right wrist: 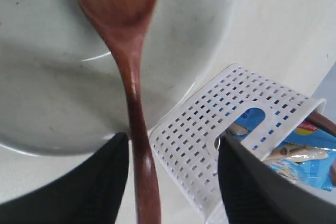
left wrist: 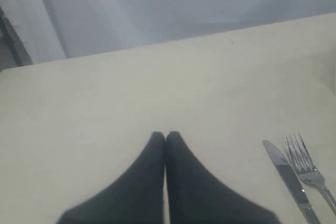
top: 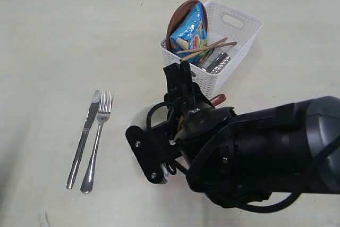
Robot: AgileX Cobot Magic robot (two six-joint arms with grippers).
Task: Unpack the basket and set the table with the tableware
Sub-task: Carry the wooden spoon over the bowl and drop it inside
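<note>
Spoon [right wrist: 131,77] lies in bowl [right wrist: 52,93] btwn wide-open R tool [right wrist: 173,140] (ext. view mostly hides it).

likely a lab: bare cream table [top: 48,41] against a plain grey backdrop [left wrist: 157,9].

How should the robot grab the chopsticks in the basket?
Probably pinch both chopsticks together near their raised ends, with the tool coming straight down from above. They lie slanted on top of everything else in the basket, so those ends are lifted and free.

No legible txt/labels anywhere; print on blue chip bag [top: 190,30] too blurry
</note>
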